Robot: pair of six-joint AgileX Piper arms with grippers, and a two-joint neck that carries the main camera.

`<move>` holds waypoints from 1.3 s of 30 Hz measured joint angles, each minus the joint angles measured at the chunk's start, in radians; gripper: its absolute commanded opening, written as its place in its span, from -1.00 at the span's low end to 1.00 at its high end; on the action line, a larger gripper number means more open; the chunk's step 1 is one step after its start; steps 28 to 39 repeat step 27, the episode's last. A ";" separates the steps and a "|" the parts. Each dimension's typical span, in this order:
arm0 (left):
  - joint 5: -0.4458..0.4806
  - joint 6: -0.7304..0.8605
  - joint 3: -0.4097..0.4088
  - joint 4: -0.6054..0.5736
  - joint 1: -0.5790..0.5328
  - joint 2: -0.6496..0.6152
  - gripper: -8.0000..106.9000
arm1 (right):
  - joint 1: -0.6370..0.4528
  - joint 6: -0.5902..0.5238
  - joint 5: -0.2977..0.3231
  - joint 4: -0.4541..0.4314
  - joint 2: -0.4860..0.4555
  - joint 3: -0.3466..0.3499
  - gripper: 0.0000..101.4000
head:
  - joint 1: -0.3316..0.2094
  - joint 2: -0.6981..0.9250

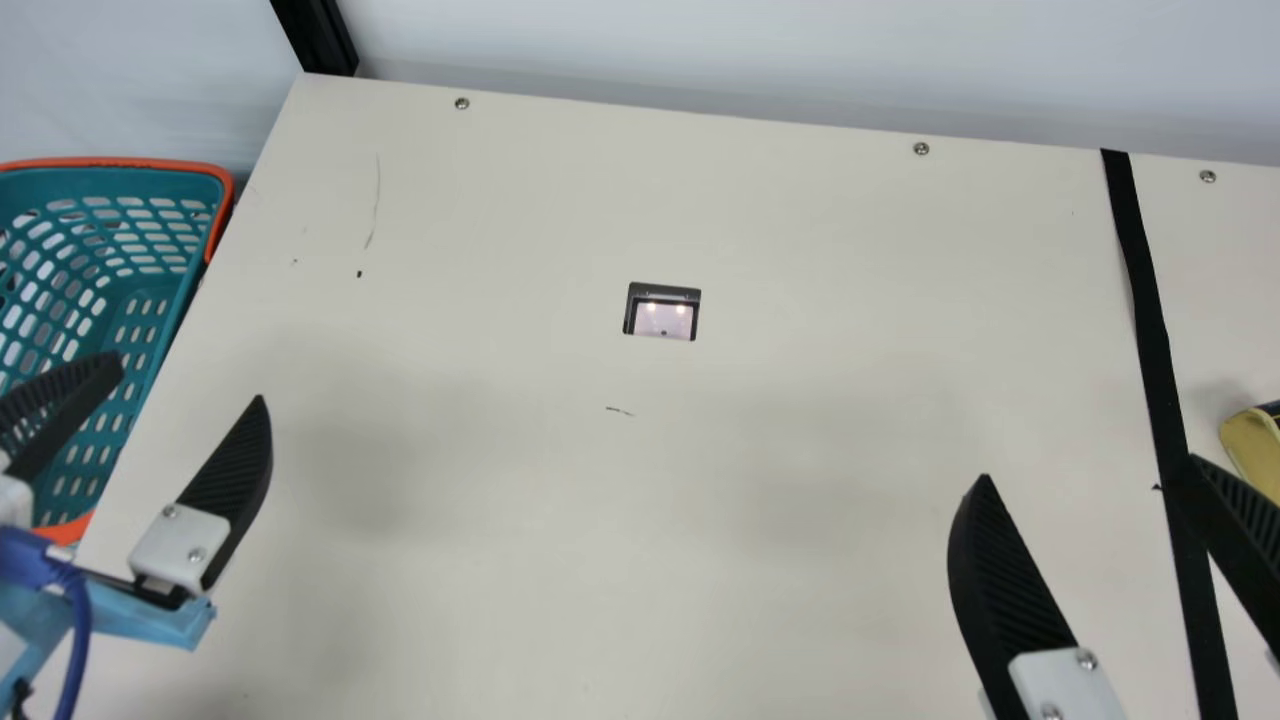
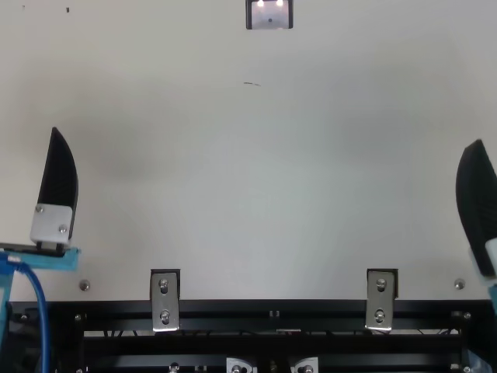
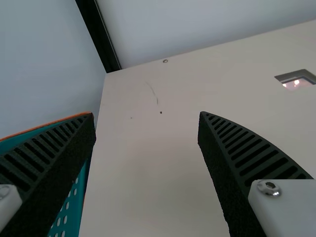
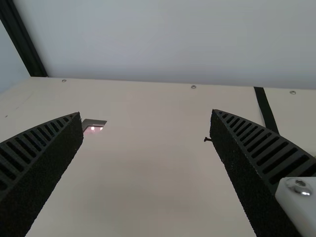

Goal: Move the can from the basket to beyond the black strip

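What appears to be the can [image 1: 1250, 442], partly cut off, lies beyond the black strip [image 1: 1147, 290], as the left gripper [image 1: 190, 380], near the teal basket [image 1: 150, 310], and the right gripper [image 1: 1090, 467] stand with jaws apart.

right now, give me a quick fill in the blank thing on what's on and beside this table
In the main view, the basket is on the ____ side of the picture.
The basket's rim is ____ in colour.
In that same view, the strip runs down the ____ side of the table.
The left hand and the right hand are each ____, not shut.

Missing words: left; orange; right; open
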 measured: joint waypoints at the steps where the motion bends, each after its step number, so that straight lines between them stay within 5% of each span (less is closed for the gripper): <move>1: 0.010 -0.009 0.006 0.004 0.000 -0.030 0.71 | -0.001 -0.008 0.006 0.012 -0.023 0.009 1.00 | -0.005 0.000; 9: 0.047 -0.035 0.029 0.004 0.010 -0.185 0.71 | -0.019 -0.070 0.036 0.087 -0.163 0.080 1.00 | -0.005 0.000; 39: 0.047 -0.035 0.029 0.004 0.010 -0.185 0.71 | -0.019 -0.070 0.036 0.089 -0.164 0.080 1.00 | -0.005 0.000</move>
